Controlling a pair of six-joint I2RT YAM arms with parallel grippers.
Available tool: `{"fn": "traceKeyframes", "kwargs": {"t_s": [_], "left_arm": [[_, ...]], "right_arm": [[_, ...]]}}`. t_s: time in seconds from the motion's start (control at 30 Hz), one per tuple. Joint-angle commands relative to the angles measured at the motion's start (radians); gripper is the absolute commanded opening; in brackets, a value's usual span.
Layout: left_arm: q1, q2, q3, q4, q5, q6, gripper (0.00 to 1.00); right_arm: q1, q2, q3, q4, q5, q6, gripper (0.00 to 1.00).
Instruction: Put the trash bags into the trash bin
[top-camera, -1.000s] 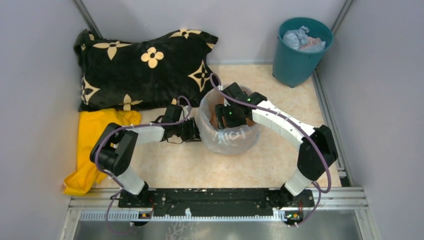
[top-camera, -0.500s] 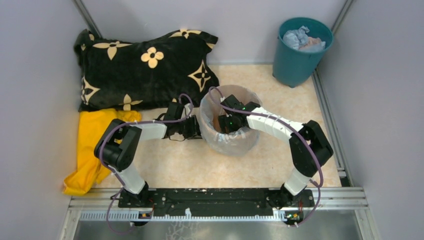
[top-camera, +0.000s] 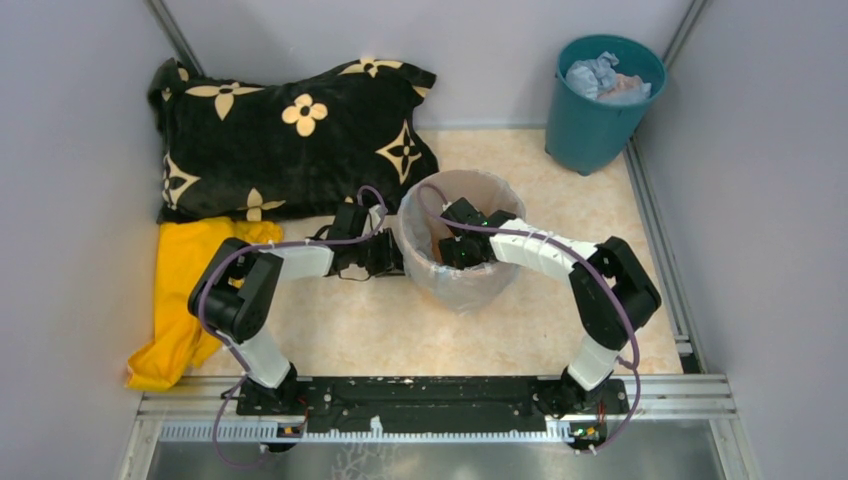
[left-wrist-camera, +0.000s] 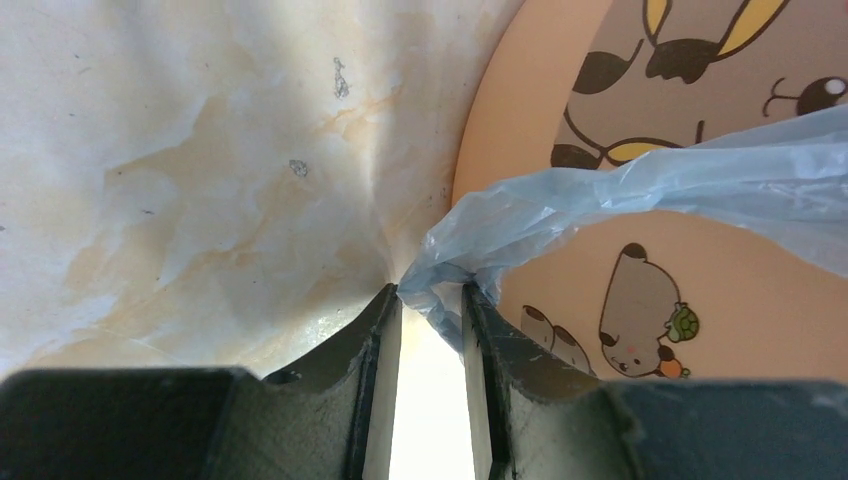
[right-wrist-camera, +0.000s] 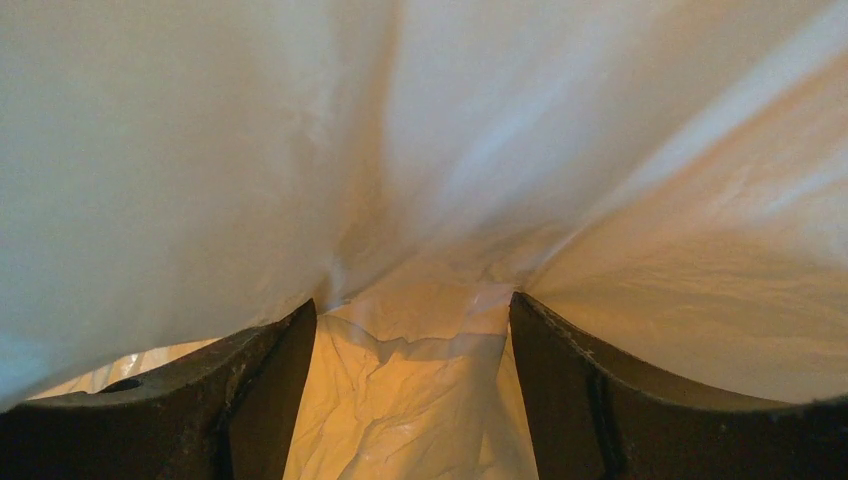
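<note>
1. Over 1 second the right gripper (top-camera: 455, 250) sank deeper into the trash bin (left-wrist-camera: 760, 320), jaws wide apart, holding nothing: lining seems nearly done
2. The left gripper (left-wrist-camera: 432, 295) stays pinched on the trash bag (left-wrist-camera: 600, 200) edge outside the bin
3. Bag drapes in and over the upright bin, mouth up, long axis vertical

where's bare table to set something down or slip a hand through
Bare table lies between the trash bin and the arm bases, and between the bin and the teal bucket. Crowded: the bin's left, where the left gripper pinches the trash bag near the pillow, and inside it, around the right gripper.
</note>
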Motion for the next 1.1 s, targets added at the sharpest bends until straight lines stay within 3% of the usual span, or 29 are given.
{"fn": "traceKeyframes", "kwargs": {"t_s": [0.0, 1.07], "left_arm": [[0.003, -0.041, 0.048, -0.015, 0.012, 0.007, 0.35], [0.005, -0.198, 0.123, -0.153, -0.007, 0.025, 0.36]], "right_arm": [[0.006, 0.019, -0.016, -0.008, 0.014, -0.013, 0.71], [0.004, 0.06, -0.072, 0.036, -0.078, -0.008, 0.75]]}}
